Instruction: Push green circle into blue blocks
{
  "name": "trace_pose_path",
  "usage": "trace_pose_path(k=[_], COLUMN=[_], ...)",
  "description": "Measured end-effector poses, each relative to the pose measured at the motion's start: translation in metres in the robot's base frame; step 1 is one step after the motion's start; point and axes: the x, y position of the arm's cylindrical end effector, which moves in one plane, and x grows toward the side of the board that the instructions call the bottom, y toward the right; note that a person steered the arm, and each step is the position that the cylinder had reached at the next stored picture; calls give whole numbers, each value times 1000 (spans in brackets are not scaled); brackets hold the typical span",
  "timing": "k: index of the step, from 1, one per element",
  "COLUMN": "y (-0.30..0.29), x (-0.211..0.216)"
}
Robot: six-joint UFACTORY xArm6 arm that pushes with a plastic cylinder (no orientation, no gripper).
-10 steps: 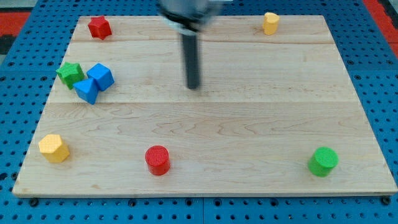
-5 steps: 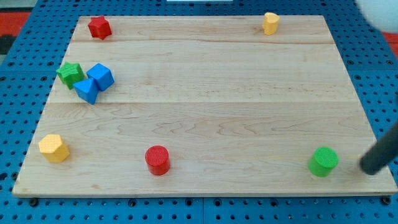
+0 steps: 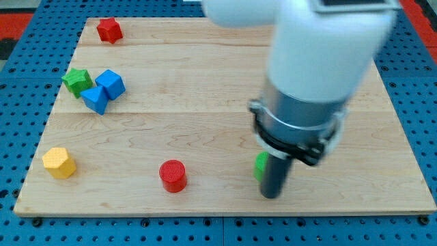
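The arm has no pincer, so no open or closed state applies; it ends in a dark rod, and the rod's tip (image 3: 272,195) rests on the wooden surface (image 3: 205,130) near the view's bottom, right of centre. The green circle (image 3: 261,166) shows only as a small sliver at the rod's left edge, touching or just beside the rod, with most of it hidden behind the rod and the bulky white and grey arm body above. The 2 blue blocks sit well apart from it, far toward the view's left: a blue cube (image 3: 110,83) and, just below and left of it, a blue wedge-like block (image 3: 95,99), the 2 touching or nearly so. A green star (image 3: 77,80) lies just to the left of the blue cube, close against the pair. A red cylinder (image 3: 173,175) stands near the view's bottom, between the tip and the left side of the surface, clearly apart from the green circle. A yellow hexagonal block (image 3: 59,162) sits at the lower left, and a red block (image 3: 108,30) of faceted shape sits near the upper left corner. The arm body covers much of the upper right part of the surface.
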Motion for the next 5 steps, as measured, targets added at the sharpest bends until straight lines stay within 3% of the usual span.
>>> trace_pose_path(k=[1, 2, 3, 4, 5], y=[-42, -43, 7, 20, -27], x=[-27, -24, 6, -18, -61])
